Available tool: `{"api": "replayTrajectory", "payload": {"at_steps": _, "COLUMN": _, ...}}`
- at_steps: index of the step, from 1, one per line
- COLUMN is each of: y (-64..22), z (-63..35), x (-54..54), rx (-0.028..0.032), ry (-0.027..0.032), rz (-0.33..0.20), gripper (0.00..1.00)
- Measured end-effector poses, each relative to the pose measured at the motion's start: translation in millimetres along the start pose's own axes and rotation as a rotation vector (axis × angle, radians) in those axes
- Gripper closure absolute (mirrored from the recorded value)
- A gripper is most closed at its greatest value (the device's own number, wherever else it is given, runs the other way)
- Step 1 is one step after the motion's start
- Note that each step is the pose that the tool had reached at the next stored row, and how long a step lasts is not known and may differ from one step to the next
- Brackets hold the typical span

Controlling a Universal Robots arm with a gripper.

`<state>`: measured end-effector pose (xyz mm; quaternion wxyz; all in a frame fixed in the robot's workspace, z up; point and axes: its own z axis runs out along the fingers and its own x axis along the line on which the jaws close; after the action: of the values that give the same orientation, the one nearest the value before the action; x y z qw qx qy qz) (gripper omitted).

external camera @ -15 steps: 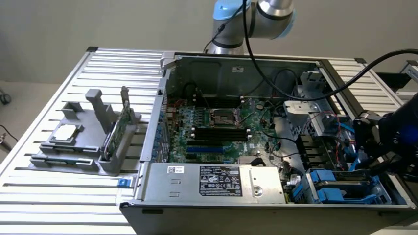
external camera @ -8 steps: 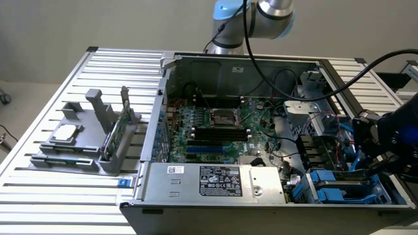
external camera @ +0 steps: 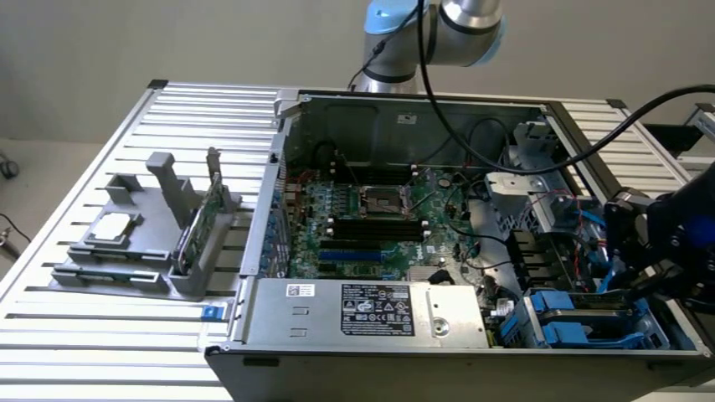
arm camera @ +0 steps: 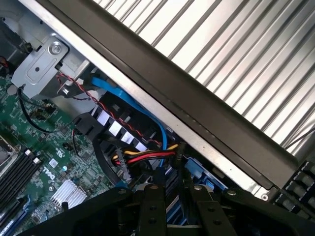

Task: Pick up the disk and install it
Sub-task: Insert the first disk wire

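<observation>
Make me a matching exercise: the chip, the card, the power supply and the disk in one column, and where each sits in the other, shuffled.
Things:
1. chip
2. card
3. power supply
4. disk

Places:
A. in the corner bay of the case, at the exterior view's lower right
B. lying flat on the grey stand
C. along the case's near wall, label up
D. standing on edge in the grey stand

Pairs: 1-B, 2-D, 3-C, 4-A
</observation>
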<state>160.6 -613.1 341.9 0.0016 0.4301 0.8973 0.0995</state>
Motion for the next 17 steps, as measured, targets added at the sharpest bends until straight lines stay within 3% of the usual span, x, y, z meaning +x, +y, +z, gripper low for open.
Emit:
{"api": "replayTrajectory", "payload": {"at_steps": 10, "y": 1.7, "z": 0.2, "x": -4.6, "rx": 0.0003, "ry": 0.0048, "rz": 0.011, "gripper": 0.75}}
{"api": "replayTrajectory", "payload": {"at_steps": 14, "y": 1.6, "z": 0.6, "x": -6.5, "rx": 0.0022, "ry": 0.0133, "rz": 0.014, "gripper": 0.75}}
{"api": "replayTrajectory", "payload": {"at_steps": 17, "y": 1.4, "z": 1.7, "x": -7.2, "rx": 0.0083, "ry": 0.0226, "rz": 0.018, "gripper": 0.75}}
